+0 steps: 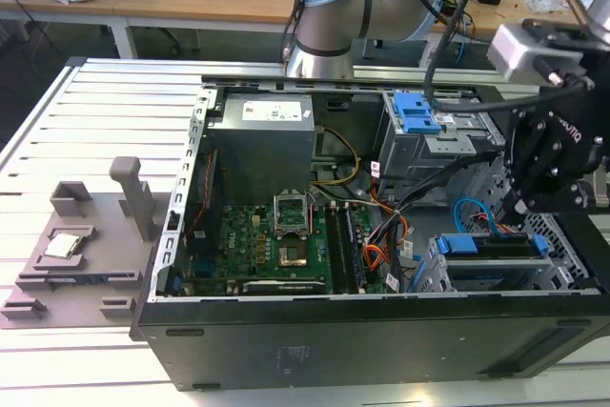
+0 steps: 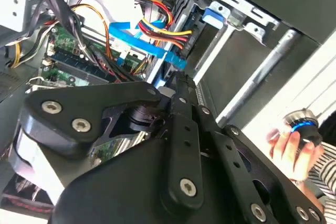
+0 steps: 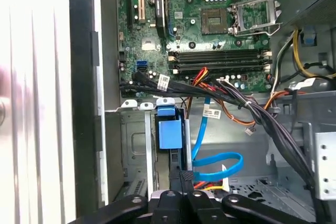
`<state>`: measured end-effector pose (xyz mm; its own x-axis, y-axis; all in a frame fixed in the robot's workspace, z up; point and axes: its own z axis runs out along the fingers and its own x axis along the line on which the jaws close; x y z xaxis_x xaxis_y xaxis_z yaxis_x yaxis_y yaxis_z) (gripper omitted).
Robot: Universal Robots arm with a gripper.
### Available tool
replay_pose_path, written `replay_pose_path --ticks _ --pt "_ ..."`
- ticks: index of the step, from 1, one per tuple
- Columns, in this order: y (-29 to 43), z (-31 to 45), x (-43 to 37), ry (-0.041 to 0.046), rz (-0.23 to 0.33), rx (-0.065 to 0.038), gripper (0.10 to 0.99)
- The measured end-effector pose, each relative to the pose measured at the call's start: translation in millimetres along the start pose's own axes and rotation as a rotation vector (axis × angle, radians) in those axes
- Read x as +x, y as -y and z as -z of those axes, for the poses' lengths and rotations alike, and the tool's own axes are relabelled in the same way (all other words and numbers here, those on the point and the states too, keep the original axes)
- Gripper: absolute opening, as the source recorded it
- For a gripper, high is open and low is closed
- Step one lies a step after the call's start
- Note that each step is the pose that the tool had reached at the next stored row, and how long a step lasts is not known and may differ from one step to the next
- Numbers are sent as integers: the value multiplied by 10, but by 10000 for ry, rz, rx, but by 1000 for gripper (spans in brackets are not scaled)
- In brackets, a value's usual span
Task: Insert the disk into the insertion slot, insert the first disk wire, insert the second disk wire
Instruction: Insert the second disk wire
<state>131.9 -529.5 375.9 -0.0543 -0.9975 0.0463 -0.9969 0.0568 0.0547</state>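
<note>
The disk (image 1: 496, 247) lies inside the insertion slot (image 1: 437, 272), a silver cage at the case's front corner on the exterior view's right. Its blue bracket (image 3: 169, 132) shows in the first wrist view, set in the slot's (image 3: 131, 140) opening. My gripper (image 1: 522, 205) hangs just above the disk's back edge. In both wrist views its fingers stand together, and the end of a blue flat wire (image 3: 216, 160) runs in between them. That blue wire (image 2: 131, 34) ends right at the gripper (image 2: 176, 80). Red and yellow power wires (image 3: 207, 186) lie beside the gripper (image 3: 181, 176).
A grey cage with a blue latch (image 1: 416, 111) stands behind the slot. Black cable bundles (image 3: 252, 111) cross between the motherboard (image 3: 210, 19) and the slot. A person's hand (image 2: 290, 146) rests outside the case. A grey fixture (image 1: 81, 235) sits on the table at the exterior view's left.
</note>
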Motion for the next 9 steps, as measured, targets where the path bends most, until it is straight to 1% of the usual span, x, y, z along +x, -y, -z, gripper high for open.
replay_pose_path --ticks 1,2,9 --pt "-6 104 5 0 1 0 106" --pt "-7 136 6 0 1 0 106" --pt "-8 150 7 0 1 -1 106"
